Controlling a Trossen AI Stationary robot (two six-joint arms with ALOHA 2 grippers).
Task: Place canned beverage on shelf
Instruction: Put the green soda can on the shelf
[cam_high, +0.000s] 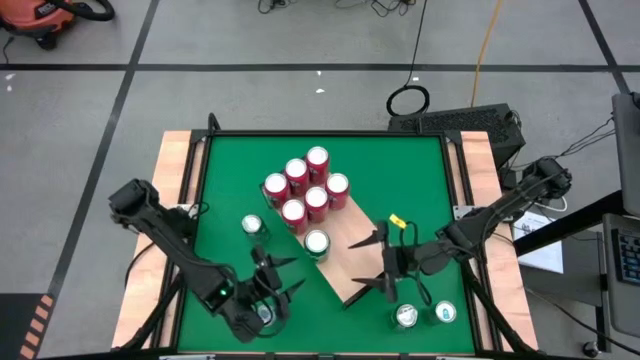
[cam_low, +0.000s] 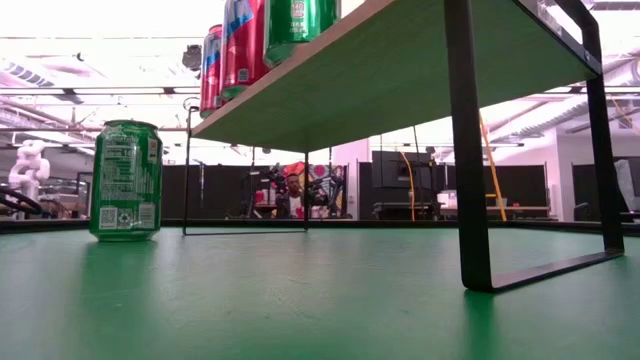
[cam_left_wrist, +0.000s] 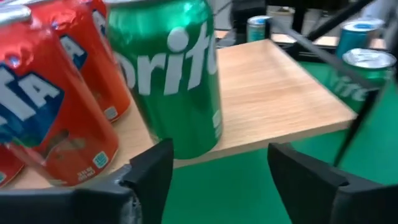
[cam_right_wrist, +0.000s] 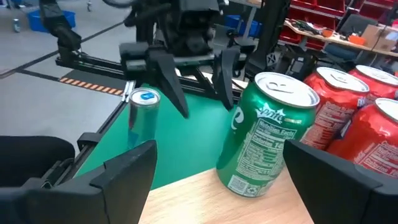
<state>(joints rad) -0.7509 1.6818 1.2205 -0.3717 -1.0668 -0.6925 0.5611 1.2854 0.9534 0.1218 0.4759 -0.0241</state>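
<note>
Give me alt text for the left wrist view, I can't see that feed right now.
A green Sprite can stands upright at the edge of the light wood shelf, with red cans packed beside it. The left gripper sits just short of the green can, fingers spread and holding nothing. More green cans stand beyond the shelf.

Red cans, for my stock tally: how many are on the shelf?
6 red cans, all clustered at the far end of the shelf, beside the green can; none seems hidden from above.
</note>
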